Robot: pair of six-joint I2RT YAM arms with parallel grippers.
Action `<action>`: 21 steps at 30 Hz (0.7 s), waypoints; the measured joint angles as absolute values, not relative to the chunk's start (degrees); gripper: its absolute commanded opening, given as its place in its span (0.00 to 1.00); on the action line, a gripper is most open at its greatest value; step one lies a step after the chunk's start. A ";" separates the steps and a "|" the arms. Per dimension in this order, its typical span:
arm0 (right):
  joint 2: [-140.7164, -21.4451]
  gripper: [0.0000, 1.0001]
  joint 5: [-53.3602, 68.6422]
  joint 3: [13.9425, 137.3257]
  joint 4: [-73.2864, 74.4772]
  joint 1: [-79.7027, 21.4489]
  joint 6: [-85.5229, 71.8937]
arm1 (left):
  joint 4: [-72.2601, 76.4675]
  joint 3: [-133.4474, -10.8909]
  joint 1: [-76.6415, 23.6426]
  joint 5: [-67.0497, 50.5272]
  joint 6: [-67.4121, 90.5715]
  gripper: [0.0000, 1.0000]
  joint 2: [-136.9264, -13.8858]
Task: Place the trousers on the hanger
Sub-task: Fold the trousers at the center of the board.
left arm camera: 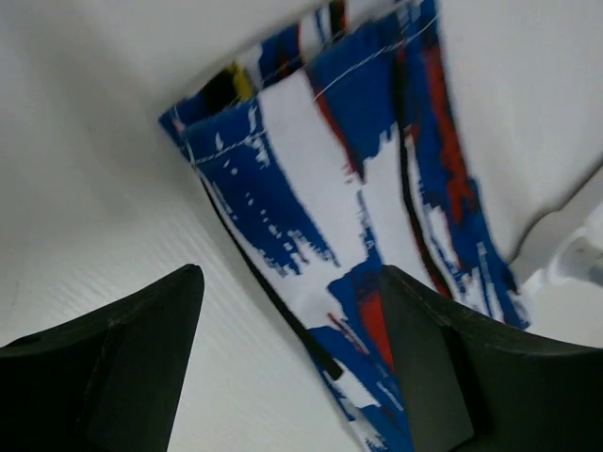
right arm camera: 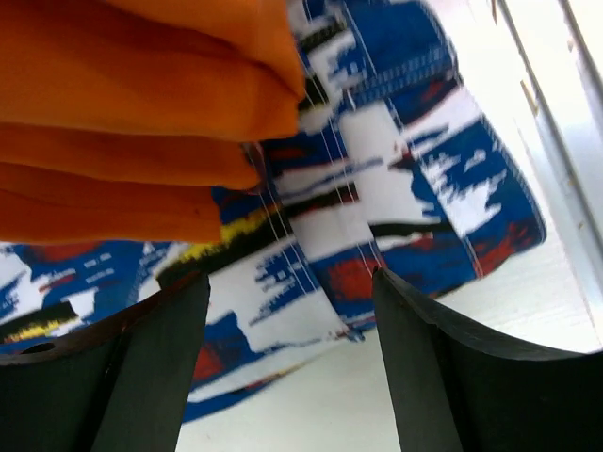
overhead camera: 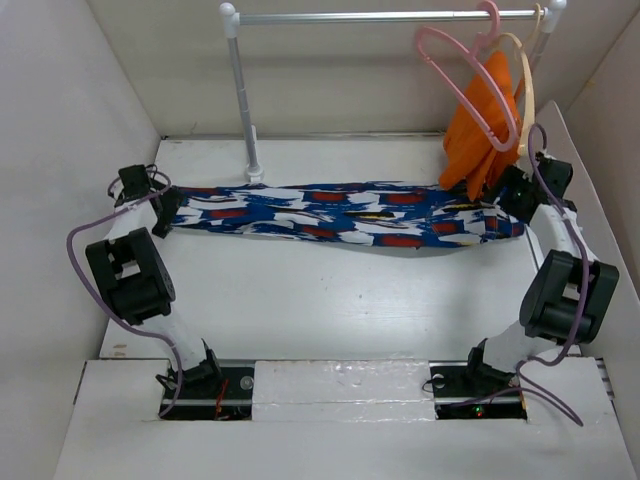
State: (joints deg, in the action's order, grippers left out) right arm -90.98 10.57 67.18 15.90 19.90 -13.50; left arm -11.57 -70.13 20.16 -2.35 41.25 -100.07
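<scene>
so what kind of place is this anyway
Probably a robot test booth, not a home: bare white panel walls box in the white table, with a small metal clothes rail and long blue brush-stroke patterned trousers laid flat.

trousers (overhead camera: 340, 215): blue brush-stroke cloth, stretched flat across the table | hanger (overhead camera: 465, 75): thin pink, hooked on rail, empty

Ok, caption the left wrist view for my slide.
Open left gripper poised over one end of the brush-stroke-patterned blue cloth trousers lying on the white table.
</scene>
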 measured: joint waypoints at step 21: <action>-90.32 0.79 25.93 50.41 8.08 36.42 -14.76 | -3.95 -67.02 19.99 -10.41 45.58 0.10 -109.43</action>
State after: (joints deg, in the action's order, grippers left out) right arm -90.32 25.93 50.41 8.08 36.42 -14.76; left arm -3.95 -67.02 19.99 -10.41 45.58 -109.43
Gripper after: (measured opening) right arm 0.794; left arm 0.172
